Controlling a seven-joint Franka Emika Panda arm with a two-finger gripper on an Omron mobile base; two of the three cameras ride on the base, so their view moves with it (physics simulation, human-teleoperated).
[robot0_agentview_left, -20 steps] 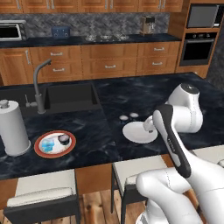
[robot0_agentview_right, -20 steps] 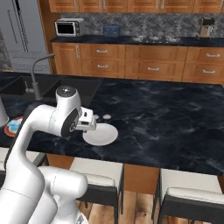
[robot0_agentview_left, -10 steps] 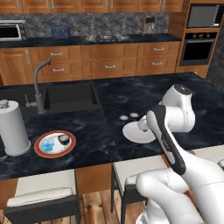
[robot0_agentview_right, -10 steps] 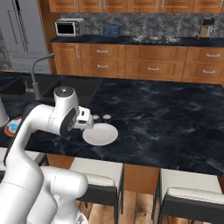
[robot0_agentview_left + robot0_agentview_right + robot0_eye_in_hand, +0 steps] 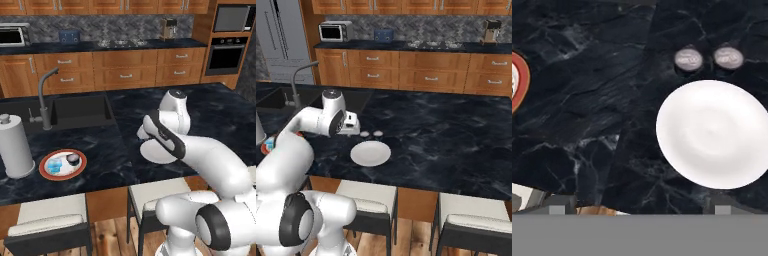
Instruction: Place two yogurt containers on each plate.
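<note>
Two dark yogurt containers with whitish tops (image 5: 364, 134) (image 5: 377, 134) stand side by side on the black counter, just beyond the plain white plate (image 5: 370, 153). The hand view shows the same two yogurt containers (image 5: 688, 59) (image 5: 728, 57) past the white plate (image 5: 714, 132). The orange-rimmed plate (image 5: 62, 164) holds a light blue yogurt container (image 5: 56, 165) and a dark one (image 5: 73, 159) with a pale top. My gripper (image 5: 350, 132) hangs open above bare counter, left of the white plate and holding nothing. Its fingertips stand wide apart in the hand view (image 5: 640, 209).
A tall white paper-towel roll (image 5: 15, 146) stands left of the orange-rimmed plate. Behind it are the sink (image 5: 80, 110) and faucet (image 5: 45, 100). Stools line the counter's near edge. My forearm covers part of the white plate (image 5: 155, 152) in the left base view.
The arm has swung a little to the left, away from over the white plate. The jaws have stayed open, and the cups and plates have not moved.
</note>
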